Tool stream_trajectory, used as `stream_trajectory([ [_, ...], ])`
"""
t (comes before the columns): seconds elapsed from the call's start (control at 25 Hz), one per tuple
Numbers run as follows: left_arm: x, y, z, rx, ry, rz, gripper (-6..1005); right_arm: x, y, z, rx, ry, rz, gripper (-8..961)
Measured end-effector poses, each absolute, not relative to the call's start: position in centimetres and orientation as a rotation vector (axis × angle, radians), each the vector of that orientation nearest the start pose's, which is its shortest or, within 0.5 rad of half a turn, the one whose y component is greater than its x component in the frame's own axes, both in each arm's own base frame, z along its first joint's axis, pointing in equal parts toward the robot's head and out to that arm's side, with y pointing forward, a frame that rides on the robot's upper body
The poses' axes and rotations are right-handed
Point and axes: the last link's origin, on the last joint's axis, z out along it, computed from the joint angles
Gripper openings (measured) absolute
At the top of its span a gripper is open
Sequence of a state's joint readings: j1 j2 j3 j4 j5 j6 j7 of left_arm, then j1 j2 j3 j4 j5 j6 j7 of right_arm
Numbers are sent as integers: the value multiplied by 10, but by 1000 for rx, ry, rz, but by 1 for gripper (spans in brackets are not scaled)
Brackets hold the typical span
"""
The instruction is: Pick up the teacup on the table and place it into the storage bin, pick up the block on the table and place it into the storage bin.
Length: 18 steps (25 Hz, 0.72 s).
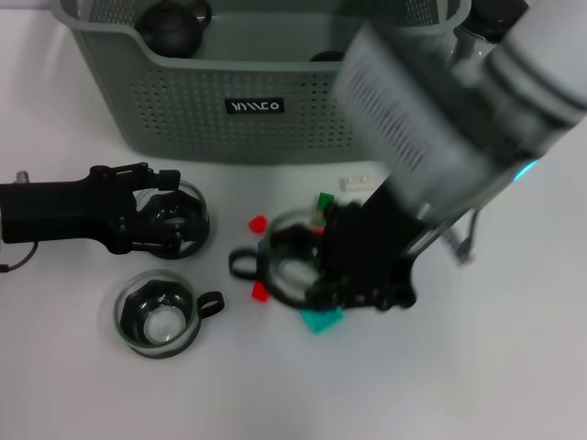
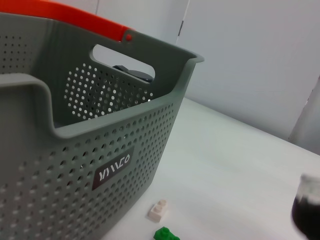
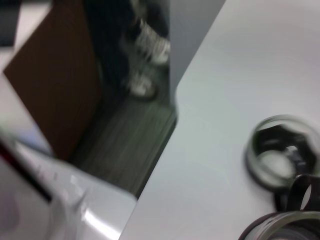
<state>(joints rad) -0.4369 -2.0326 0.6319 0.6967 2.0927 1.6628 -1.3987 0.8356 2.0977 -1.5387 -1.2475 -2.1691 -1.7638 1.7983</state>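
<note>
The grey-green storage bin (image 1: pixel 183 101) stands at the back; its label side (image 2: pixel 75 190) fills the left wrist view. Two glass teacups stand on the table, and a third is held above it. One teacup (image 1: pixel 188 213) sits within my left gripper (image 1: pixel 163 215) at the left. A second teacup (image 1: pixel 158 319) with a black handle stands free in front of it. My right gripper (image 1: pixel 341 266) holds the middle teacup (image 1: pixel 286 261) by its right rim. Around that cup lie red blocks (image 1: pixel 258 223) (image 1: pixel 260 291), a green block (image 1: pixel 325 201), a teal block (image 1: pixel 321 322) and a white block (image 1: pixel 358 183).
Dark round objects (image 1: pixel 174 26) lie inside the bin. My right arm (image 1: pixel 440 110) crosses over the bin's right end and hides it. The white block (image 2: pixel 157 211) and green block (image 2: pixel 166 234) lie just before the bin wall. The table edge (image 3: pixel 172 135) shows in the right wrist view.
</note>
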Motion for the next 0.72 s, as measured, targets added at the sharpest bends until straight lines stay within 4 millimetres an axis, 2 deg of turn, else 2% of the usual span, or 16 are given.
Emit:
stream_trajectory([
  [0.2, -300, 298, 25, -2745, -723, -610, 935, 83, 320, -4, -3401, -309, -199, 60],
  [0.48, -300, 296, 22, -2756, -725, -604, 934, 88, 331, 34, -3349, -172, -18, 59],
  [0.56, -299, 297, 21, -2761, -721, -605, 934, 80, 337, 45, -3313, -144, 99, 59],
  [0.64, -298, 297, 21, -2765, -717, -606, 934, 56, 355, 62, -3217, -53, 291, 59],
  [0.68, -297, 298, 20, -2766, -716, -608, 934, 56, 355, 62, -3217, -53, 291, 59],
  [0.72, -296, 298, 19, -2767, -714, -611, 934, 46, 363, 67, -3178, -13, 346, 59],
])
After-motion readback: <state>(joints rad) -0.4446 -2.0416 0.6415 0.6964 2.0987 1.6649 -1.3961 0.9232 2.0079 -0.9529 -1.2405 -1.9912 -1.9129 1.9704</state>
